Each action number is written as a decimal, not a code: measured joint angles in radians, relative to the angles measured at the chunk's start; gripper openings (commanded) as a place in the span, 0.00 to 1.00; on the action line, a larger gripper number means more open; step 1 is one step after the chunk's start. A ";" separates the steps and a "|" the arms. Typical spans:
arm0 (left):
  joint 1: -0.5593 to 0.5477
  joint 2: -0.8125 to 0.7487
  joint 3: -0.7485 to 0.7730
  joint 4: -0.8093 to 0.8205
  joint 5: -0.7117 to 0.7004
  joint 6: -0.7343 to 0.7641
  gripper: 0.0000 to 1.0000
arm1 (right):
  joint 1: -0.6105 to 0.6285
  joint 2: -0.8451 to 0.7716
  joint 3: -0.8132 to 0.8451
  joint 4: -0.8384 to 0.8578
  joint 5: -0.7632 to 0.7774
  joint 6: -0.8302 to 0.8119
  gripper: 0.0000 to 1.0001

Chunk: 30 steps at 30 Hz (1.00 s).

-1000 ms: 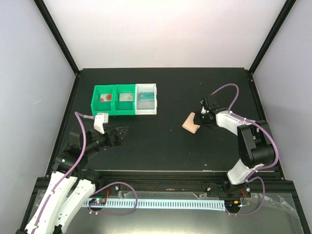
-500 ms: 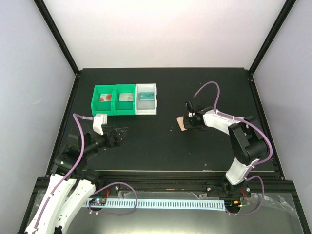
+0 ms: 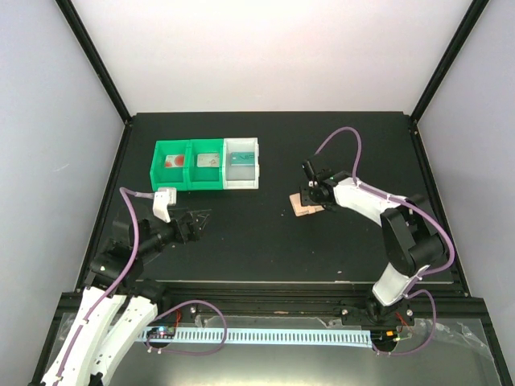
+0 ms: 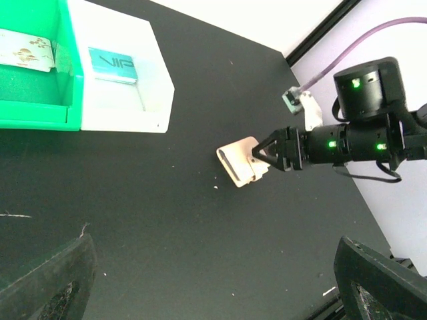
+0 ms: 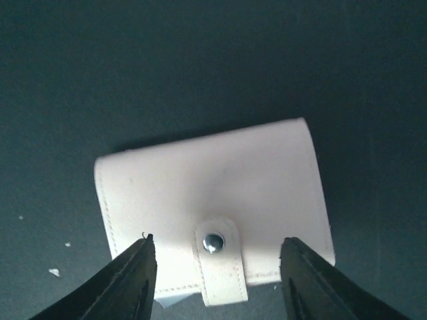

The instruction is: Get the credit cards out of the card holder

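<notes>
The tan card holder (image 3: 305,207) (image 4: 239,163) lies flat on the black table, closed, its snap tab (image 5: 218,261) fastened. My right gripper (image 3: 311,190) (image 5: 217,244) hovers right over it, jaws apart on either side of the tab, not clamping it. The credit cards lie in the bins: a teal one (image 4: 112,65) in the white bin, a grey one (image 4: 23,50) in the middle green compartment, a red-pink one (image 3: 173,161) in the left compartment. My left gripper (image 3: 195,222) (image 4: 213,273) stands wide open and empty at the near left.
The green bin (image 3: 158,171) and the white bin (image 3: 256,170) stand in a row at the back left. Black frame posts rise at the table's corners. The right arm's purple cable (image 3: 342,138) loops above the gripper.
My right gripper carried the card holder leftward, brought it from tilted to flat on the table, and its jaws have widened. The left arm has stayed put.
</notes>
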 measured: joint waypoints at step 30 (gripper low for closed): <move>0.000 0.131 -0.001 0.008 0.036 0.013 0.99 | -0.050 0.169 0.114 0.069 -0.155 -0.097 0.80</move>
